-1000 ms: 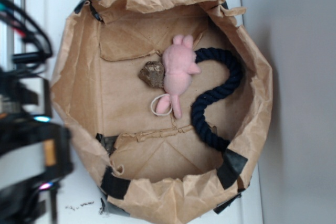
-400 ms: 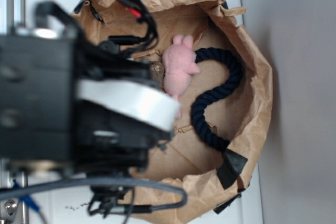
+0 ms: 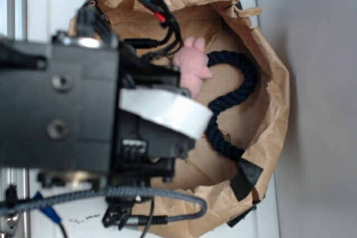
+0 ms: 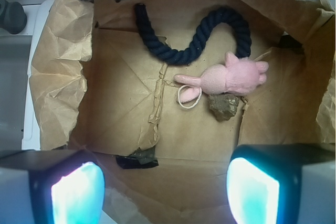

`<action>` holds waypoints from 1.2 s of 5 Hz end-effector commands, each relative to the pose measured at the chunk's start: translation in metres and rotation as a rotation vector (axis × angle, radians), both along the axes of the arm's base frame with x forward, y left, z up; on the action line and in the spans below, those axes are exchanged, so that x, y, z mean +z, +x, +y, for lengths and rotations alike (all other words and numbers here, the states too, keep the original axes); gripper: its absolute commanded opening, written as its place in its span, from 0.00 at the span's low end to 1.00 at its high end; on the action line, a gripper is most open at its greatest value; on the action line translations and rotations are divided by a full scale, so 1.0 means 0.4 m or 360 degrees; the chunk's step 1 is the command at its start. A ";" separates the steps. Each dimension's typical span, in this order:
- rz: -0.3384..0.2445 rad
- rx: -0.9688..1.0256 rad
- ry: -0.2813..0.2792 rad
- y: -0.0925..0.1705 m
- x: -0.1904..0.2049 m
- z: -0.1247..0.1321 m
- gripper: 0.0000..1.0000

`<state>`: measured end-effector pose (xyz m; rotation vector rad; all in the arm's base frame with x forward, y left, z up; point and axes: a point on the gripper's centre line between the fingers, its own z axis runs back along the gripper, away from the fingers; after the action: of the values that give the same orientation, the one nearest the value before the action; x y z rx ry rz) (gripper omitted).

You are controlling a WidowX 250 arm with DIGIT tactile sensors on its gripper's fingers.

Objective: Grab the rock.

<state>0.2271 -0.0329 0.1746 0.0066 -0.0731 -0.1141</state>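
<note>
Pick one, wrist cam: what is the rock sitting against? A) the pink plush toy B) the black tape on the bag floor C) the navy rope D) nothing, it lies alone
A: the rock sits tight against the underside of the pink plush toy, while the navy rope curves past on the plush's far side, clear of the rock.

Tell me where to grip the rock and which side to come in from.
Grip the rock across its narrower middle, coming straight down from above. It lies flat on the paper bag floor, its upper edge touching the pink plush toy, so one jaw probably belongs on the bare side away from the plush, the other eased in between them.
</note>
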 end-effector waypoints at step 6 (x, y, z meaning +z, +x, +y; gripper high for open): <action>-0.0149 0.0094 0.0096 0.126 -0.231 0.068 1.00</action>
<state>0.2737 -0.0114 0.0742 0.0735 -0.1270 -0.0812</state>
